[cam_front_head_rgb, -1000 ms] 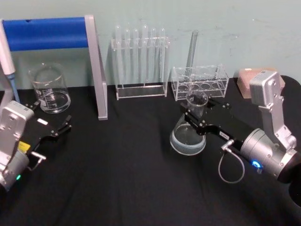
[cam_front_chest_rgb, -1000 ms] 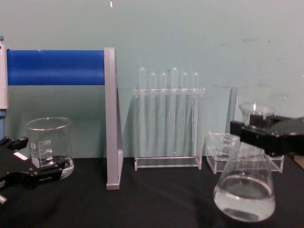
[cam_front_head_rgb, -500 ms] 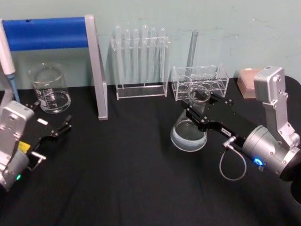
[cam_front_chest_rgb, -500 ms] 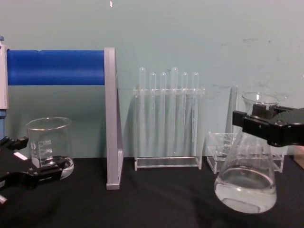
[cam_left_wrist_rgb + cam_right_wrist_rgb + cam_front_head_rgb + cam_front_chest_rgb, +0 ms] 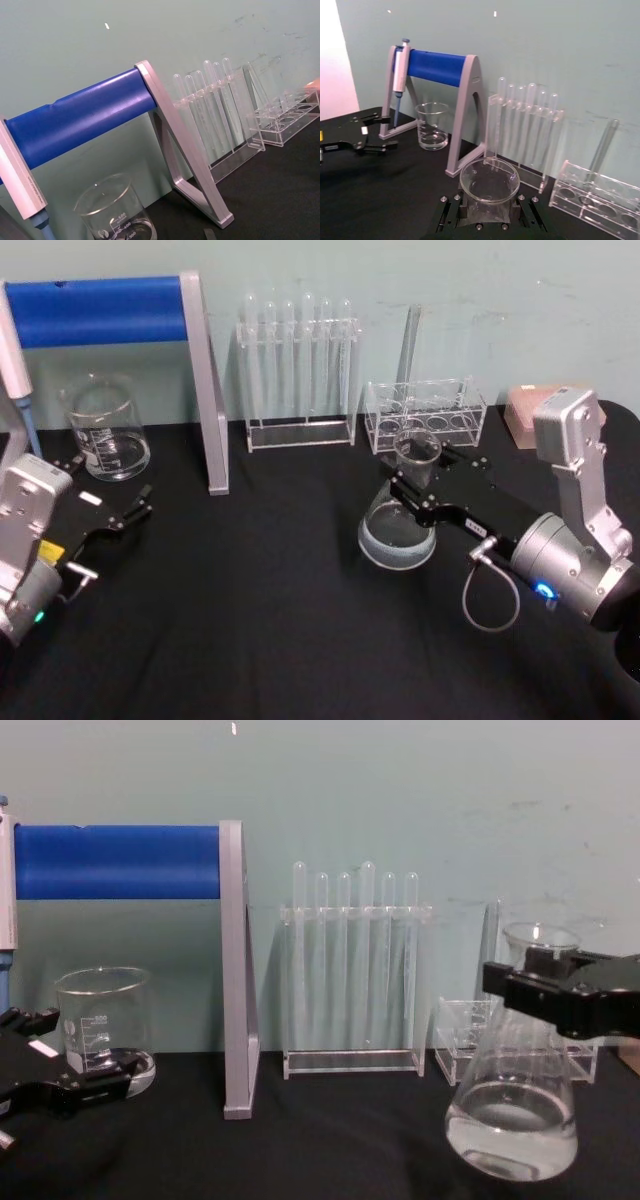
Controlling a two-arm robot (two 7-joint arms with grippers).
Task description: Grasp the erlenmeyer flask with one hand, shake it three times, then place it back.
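Left end effector (image 5: 105,510) sat parked at the near left of the desk (image 5: 260,620), jaws apart. Right end effector (image 5: 420,483), arm reaching forward, clamped the neck of the erlenmeyer flask (image 5: 397,530), which was tilted and apparently just off the desk. Step judged: shaking. The next move called for short swings clear of the rack (image 5: 425,415) behind.

- Erlenmeyer flask (image 5: 512,1125), 4 o'clock: clear liquid pooled in the wide base; whether the base touches the black worktop (image 5: 330,1150) cannot be told.
- Right gripper (image 5: 522,988), 3 o'clock: jaws closed about the flask neck, below the flared rim.
- Left gripper (image 5: 70,1072), 8 o'clock: fingers spread apart, in front of the beaker (image 5: 103,1020).
- Test-tube rack (image 5: 352,970), centre; blue-barred stand (image 5: 120,860), 10 o'clock.
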